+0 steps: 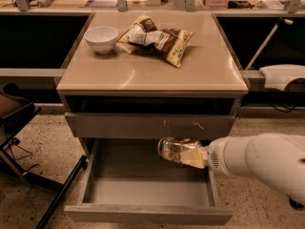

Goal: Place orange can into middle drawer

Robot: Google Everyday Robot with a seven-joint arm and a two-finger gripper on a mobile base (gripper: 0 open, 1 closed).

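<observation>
The orange can [172,149] is a shiny gold-orange can held on its side in my gripper [189,155], which is shut on it. The white arm reaches in from the right. The can hangs over the right part of the open middle drawer [147,182], just below the scratched grey drawer front [150,126] and above the drawer's grey floor. The drawer is pulled out towards the camera and nothing lies in it.
On the beige cabinet top [152,73] stand a white bowl [101,38] and crinkled brown-and-white snack bags [159,38]. A dark chair frame [19,142] stands at the left on the speckled floor. A white device [283,75] sits at the right.
</observation>
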